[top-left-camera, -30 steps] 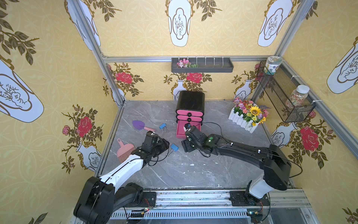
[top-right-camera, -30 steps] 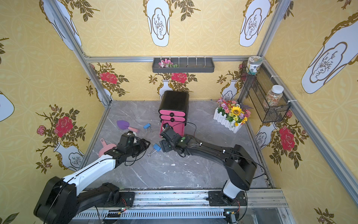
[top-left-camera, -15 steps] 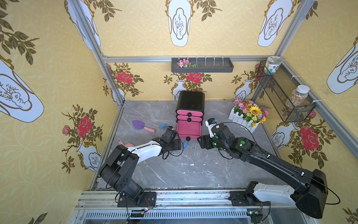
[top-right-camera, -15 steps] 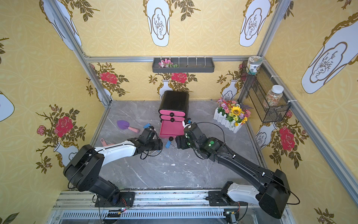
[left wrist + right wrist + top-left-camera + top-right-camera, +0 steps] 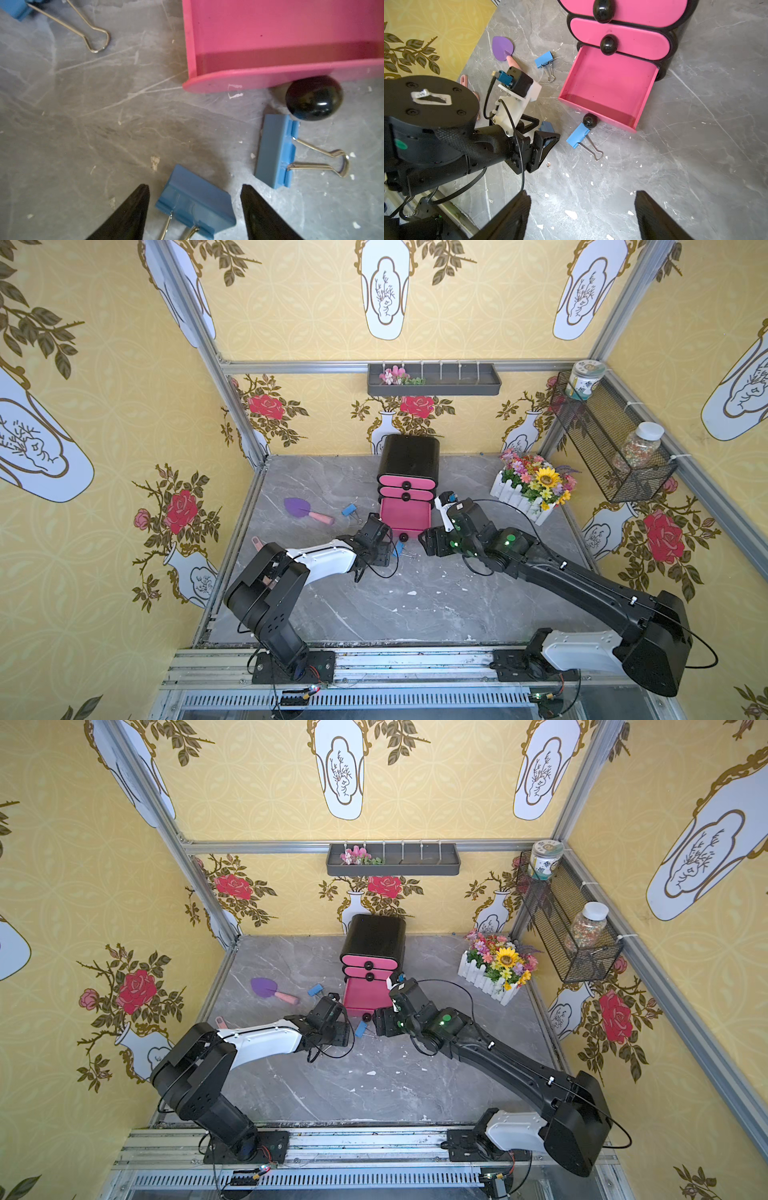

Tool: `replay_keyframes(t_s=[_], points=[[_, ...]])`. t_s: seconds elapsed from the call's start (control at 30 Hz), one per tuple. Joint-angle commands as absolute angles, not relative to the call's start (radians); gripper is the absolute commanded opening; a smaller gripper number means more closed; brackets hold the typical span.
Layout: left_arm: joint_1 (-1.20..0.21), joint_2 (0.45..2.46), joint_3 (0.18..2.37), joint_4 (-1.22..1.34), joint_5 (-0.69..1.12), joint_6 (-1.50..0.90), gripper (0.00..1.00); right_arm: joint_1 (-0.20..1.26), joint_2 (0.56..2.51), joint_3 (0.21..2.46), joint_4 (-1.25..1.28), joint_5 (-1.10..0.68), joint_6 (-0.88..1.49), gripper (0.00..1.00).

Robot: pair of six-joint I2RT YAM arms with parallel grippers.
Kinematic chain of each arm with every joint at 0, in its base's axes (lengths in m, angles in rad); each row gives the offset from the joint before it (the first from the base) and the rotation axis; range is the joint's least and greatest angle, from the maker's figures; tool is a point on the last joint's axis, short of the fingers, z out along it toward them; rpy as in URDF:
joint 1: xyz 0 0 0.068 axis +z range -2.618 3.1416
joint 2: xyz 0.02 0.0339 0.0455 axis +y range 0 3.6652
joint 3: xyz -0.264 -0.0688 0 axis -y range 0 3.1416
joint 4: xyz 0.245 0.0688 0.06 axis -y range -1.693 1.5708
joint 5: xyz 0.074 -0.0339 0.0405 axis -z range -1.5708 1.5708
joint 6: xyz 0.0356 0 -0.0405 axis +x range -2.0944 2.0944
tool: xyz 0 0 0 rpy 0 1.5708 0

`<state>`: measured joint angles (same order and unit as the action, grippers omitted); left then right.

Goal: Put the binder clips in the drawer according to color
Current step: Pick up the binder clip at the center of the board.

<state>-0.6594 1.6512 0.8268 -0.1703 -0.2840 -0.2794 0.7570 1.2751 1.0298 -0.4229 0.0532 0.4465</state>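
Drawer cabinet (image 5: 408, 464) is standing at twelve o'clock, bottom drawer (image 5: 405, 515) pulled out. Left gripper (image 5: 195, 187), released, is straddling one blue clip (image 5: 195, 205); right gripper (image 5: 581, 193) is hovering agape. Second clip (image 5: 274, 151) is lying at the drawer's six o'clock, third clip (image 5: 348, 510) at nine.

Open bottom drawer (image 5: 249, 78): smooth, matt pink walls with faint dark specks, plastic or painted board. Its knob (image 5: 313, 98): glossy black, with a bright highlight. Binder clip (image 5: 274, 149) just beside the knob: matt blue body and shiny metal wire handles. Tabletop (image 5: 93, 124) around the drawer: grey marble-look surface, scratched and flecked with white chips.
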Motion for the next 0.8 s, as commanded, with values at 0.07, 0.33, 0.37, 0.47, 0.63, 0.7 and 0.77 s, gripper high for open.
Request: replay_keyframes(t_s=[0.07,0.33,0.37,0.47,0.63,0.7,0.77], points=[[-0.675,1.649,0.809,-0.16,-0.23,-0.268,0.75,0.751,1.292,1.051,-0.411,0.03,0.433,0.83],[-0.696,1.664,0.816,-0.179,-0.222,-0.28,0.73,0.751,1.282,1.05,-0.401,0.025,0.444,0.82],[-0.696,1.658,0.813,-0.185,-0.22,-0.29,0.73,0.752,1.282,1.052,-0.405,0.025,0.442,0.82],[-0.704,1.635,0.791,-0.192,-0.212,-0.316,0.72,0.752,1.278,1.051,-0.408,0.033,0.439,0.82],[-0.736,1.618,0.794,-0.229,-0.223,-0.333,0.72,0.751,1.281,1.053,-0.398,0.029,0.441,0.82],[-0.745,1.621,0.804,-0.243,-0.235,-0.336,0.73,0.752,1.285,1.053,-0.394,0.025,0.442,0.82],[-0.746,1.624,0.808,-0.245,-0.243,-0.342,0.73,0.753,1.291,1.053,-0.39,0.023,0.44,0.82]])
